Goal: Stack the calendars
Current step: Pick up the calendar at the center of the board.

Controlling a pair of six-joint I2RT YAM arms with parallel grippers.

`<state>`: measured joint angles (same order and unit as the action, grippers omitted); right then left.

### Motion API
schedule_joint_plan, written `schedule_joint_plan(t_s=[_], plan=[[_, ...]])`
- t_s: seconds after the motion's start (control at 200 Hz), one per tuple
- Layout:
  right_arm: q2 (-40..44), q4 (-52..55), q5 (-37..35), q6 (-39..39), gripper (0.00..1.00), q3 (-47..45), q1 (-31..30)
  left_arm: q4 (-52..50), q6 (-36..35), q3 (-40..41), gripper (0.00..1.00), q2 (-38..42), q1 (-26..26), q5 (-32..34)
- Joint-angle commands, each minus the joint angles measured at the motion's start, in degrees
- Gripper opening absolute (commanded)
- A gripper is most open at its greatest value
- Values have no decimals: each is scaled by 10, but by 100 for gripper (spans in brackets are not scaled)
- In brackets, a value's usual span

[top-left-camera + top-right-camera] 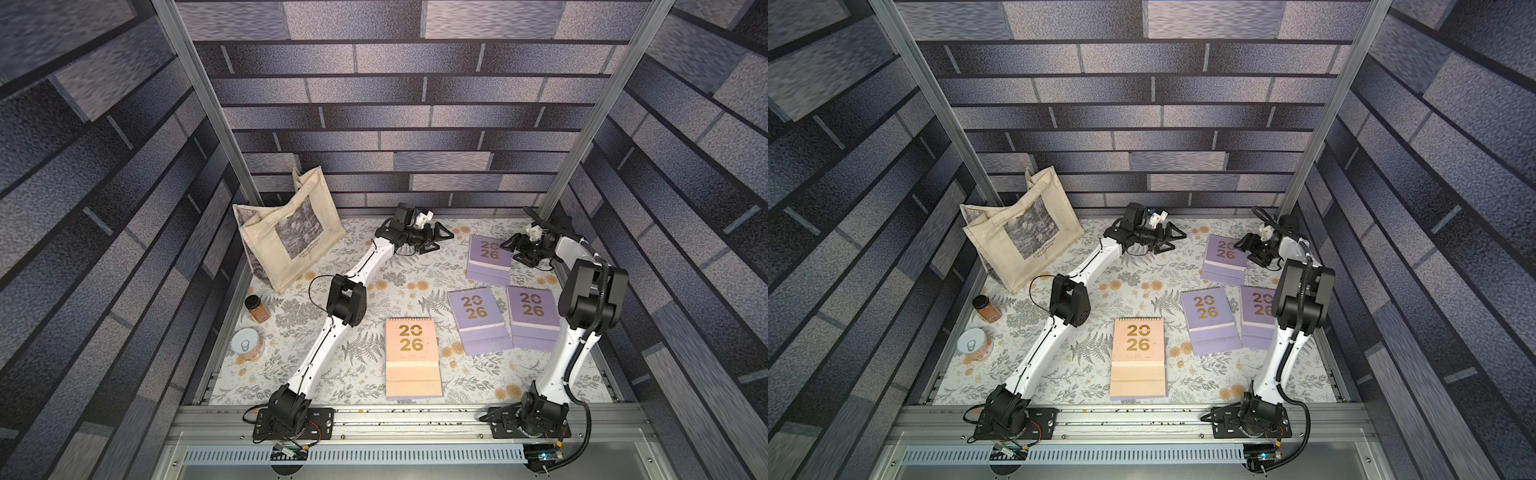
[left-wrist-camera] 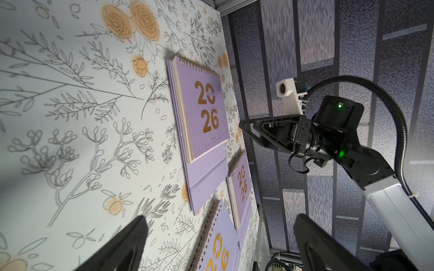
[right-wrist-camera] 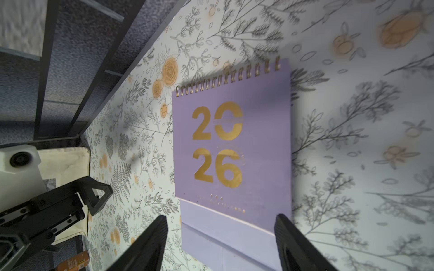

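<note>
Four flat spiral-bound desk calendars with gold "20 26" covers show on the floral-print desk (image 1: 478,382). The peach calendar (image 1: 411,357) lies at the near middle, and a lavender strip shows from under its near end. To its right the middle lavender calendar (image 1: 478,320) and the right lavender calendar (image 1: 534,318) lie side by side with their edges meeting. The far lavender calendar (image 1: 490,259) lies just beyond them.

A cream canvas tote bag (image 1: 286,232) stands in the far left corner; what it holds cannot be seen. Nearer along the left edge stands a small glass jar with a black lid (image 1: 257,309), filled with orange-brown powder. Nearer again is a round tin with a pull-tab lid (image 1: 247,343), sealed, so its contents are hidden.

The left arm's fingers (image 2: 131,241) are spread fully apart and empty, at the far middle of the desk. The right arm's fingers (image 3: 150,244) are parted wide, grip nothing, and hang above the far lavender calendar's right side.
</note>
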<state>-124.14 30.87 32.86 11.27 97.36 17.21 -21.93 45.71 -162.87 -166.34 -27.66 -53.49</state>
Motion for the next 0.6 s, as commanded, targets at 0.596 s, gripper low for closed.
schedule_joint_plan(t_s=[0.596], plan=[[-189, 149, 83, -112, 74, 210, 3, -27, -6, -5, 100, 13, 16, 10]])
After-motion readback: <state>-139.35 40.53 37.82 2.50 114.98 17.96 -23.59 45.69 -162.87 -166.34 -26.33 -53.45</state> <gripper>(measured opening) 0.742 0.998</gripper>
